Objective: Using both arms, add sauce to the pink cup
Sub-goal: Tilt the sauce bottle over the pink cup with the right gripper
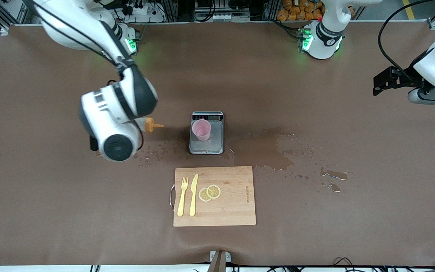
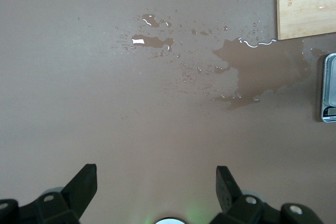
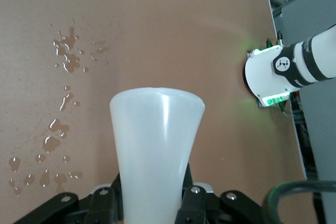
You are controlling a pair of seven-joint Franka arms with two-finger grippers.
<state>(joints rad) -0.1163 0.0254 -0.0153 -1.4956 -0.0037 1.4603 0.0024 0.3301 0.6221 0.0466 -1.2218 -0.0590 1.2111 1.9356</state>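
The pink cup (image 1: 201,130) stands upright on the grey scale (image 1: 206,146) at the table's middle. My right gripper (image 3: 152,195) is shut on the sauce bottle (image 3: 156,140), gripping its whitish body. In the front view the bottle (image 1: 148,124) lies on its side in the air, over the table beside the scale toward the right arm's end. Its orange nozzle (image 1: 159,125) points at the cup but stops short of the scale. The right wrist hides most of the bottle there. My left gripper (image 1: 379,81) is open and empty, held over bare table at the left arm's end; it also shows in the left wrist view (image 2: 156,174).
A wooden cutting board (image 1: 232,204) with a yellow fork (image 1: 182,196), a yellow knife (image 1: 193,194) and lemon slices (image 1: 210,192) lies nearer the front camera than the scale. Wet patches (image 1: 274,151) spread between scale and the left arm's end, and smaller drops (image 1: 153,153) lie under the right arm.
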